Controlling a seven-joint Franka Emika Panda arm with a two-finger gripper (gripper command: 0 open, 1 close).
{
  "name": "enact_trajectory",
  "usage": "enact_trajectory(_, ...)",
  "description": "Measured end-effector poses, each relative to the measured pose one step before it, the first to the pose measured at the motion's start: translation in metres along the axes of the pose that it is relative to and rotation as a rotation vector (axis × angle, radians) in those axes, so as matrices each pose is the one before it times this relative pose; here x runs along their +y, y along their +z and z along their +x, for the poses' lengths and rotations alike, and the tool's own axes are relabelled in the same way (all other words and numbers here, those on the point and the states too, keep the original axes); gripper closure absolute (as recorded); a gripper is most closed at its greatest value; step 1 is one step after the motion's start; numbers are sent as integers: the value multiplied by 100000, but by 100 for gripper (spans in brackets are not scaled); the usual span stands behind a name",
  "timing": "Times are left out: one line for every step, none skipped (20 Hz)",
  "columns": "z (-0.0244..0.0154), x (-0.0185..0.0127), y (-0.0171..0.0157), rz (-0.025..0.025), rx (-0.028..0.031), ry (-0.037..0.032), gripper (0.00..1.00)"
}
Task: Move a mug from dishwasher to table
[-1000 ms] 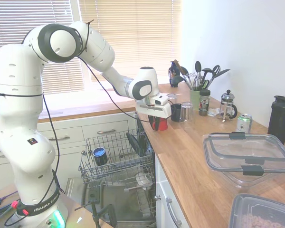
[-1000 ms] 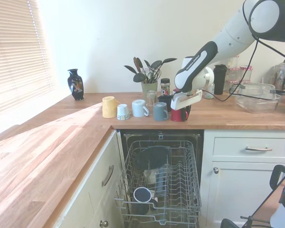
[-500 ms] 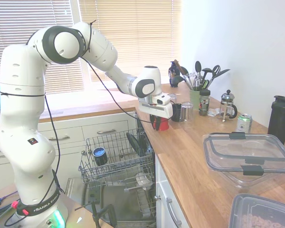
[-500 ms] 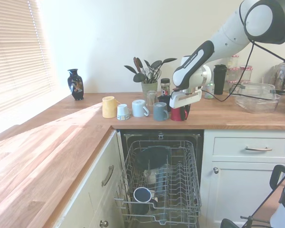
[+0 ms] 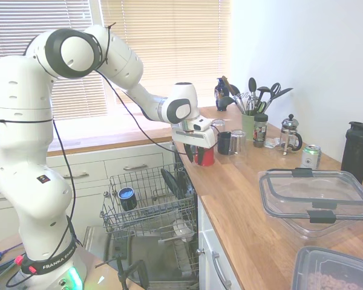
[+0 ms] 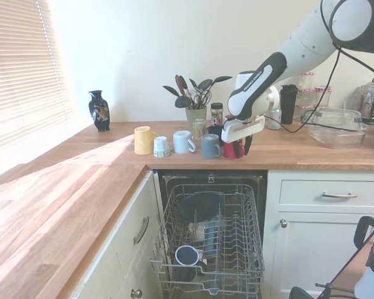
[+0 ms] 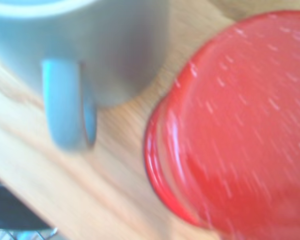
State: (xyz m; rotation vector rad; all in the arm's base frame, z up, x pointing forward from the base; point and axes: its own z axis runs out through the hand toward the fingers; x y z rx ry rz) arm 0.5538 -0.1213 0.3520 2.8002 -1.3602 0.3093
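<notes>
1. My end effector (image 5: pixel 199 153) (image 6: pixel 238 148) is hanging over the near edge of the bench (image 5: pixel 254 223) (image 6: pixel 68 187), above the dishwasher (image 5: pixel 146 212) (image 6: pixel 212 240). Its fingers are reaching down on either side of the red mug; I cannot tell whether they are pressing on it or standing slightly apart from it.
2. The red mug (image 5: pixel 204 155) (image 6: pixel 235 150) (image 7: pixel 237 125) is sitting upside down on the bench, close to the front edge and directly under my end effector. In the wrist view it is showing as a blurred glossy red cylinder on the wood.
3. A grey-blue mug (image 6: pixel 210 146) (image 7: pixel 75 55) is standing just beside the red mug, its handle showing in the wrist view.
4. Further along the same row, a pale blue mug (image 6: pixel 183 142), a white cup (image 6: pixel 161 147) and a yellow cup (image 6: pixel 143 140) are standing on the bench.
5. The dishwasher is standing open with its wire rack pulled out; a dark mug with a blue inside (image 5: pixel 127 197) (image 6: pixel 187 256) is sitting in the rack.
6. A dark vase (image 6: pixel 99 111) is standing at the far corner of the bench, and a green pot of kitchen utensils is standing behind the row of mugs.
7. A clear lidded container (image 5: pixel 317 199) and a French press (image 5: pixel 290 134) are resting further along the bench.
</notes>
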Motion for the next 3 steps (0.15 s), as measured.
enact_trajectory(-639, 605, -785, 338, 1230, 507, 0)
enact_trajectory(-728, 687, -835, 457, 1017, 521, 0)
enact_trajectory(-880, 761, -798, 614, 227, 614, 0)
